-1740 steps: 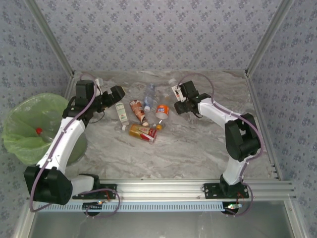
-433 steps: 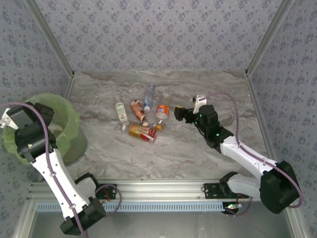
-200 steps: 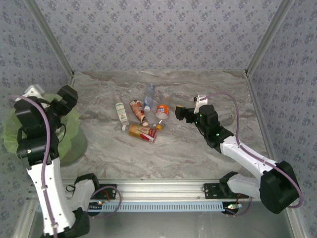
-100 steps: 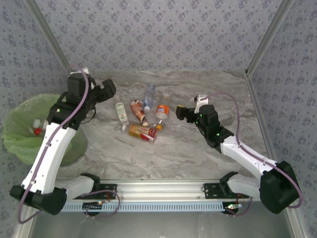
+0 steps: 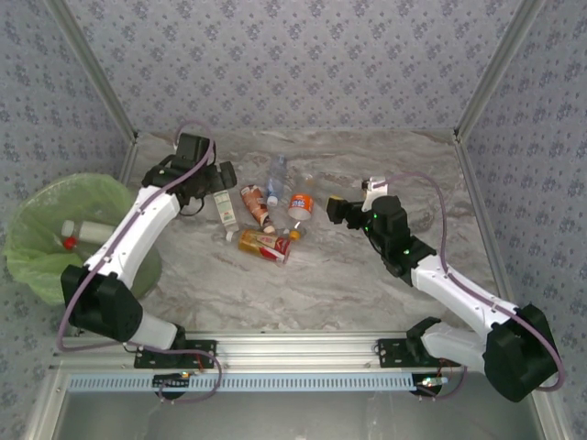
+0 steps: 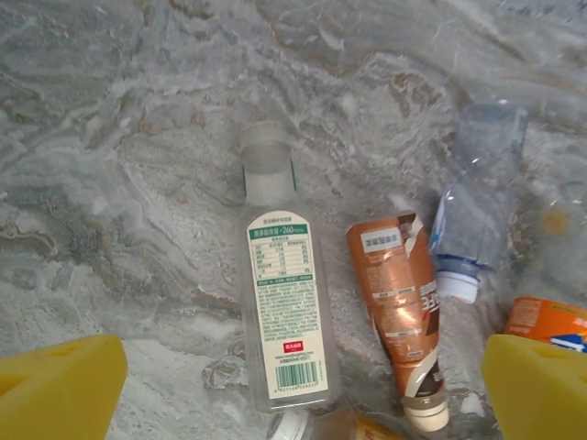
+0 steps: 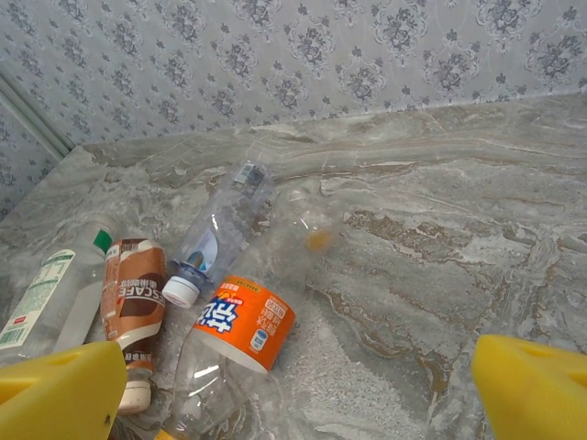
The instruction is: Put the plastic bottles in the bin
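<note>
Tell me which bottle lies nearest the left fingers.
The white-labelled bottle, leftmost of them; the brown-labelled bottle and the rest lie further right.

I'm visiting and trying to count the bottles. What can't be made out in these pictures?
Bin contents, top view: bag folds and the left arm cover part, no sure count.
Orange bottle, left wrist view: cut by the right edge and a finger.
Bottle at the bottom edge, left wrist view: mostly out of frame.
White-label bottle, right wrist view: cut by the left edge.
</note>
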